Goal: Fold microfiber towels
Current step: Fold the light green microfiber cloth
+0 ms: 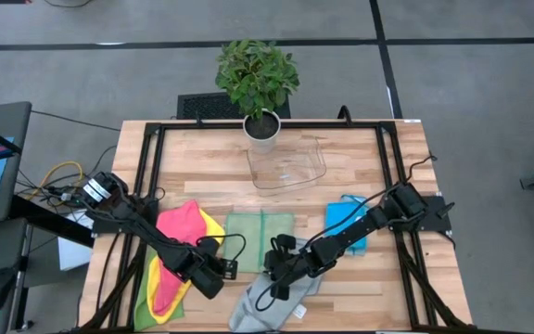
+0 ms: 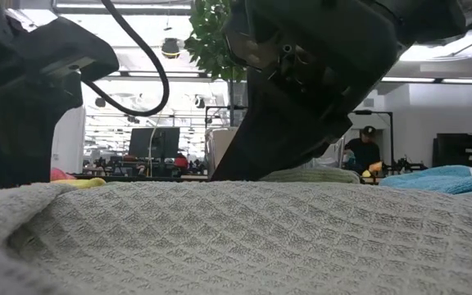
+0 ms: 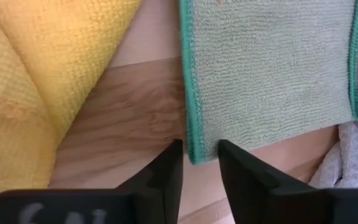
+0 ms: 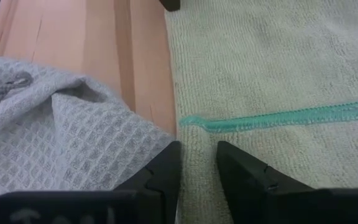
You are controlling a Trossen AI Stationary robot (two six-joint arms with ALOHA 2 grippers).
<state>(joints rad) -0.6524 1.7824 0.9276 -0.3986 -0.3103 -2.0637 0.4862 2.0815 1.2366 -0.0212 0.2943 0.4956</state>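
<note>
1. Towels first: the green towel (image 1: 260, 229) lies flat mid-bench, so grab its teal-edged corner; it's soft and light and will drape.
2. Your left tool (image 3: 199, 163) has narrow-gapped jaws straddling that corner; can't tell if it's pinched.
3. Right tool (image 4: 197, 163) sits half open over the fold edge, holding nothing, grey towel (image 1: 269, 301) beside it.
4. Farther off: pink towel (image 1: 179, 227), blue towel (image 1: 346, 215).
</note>
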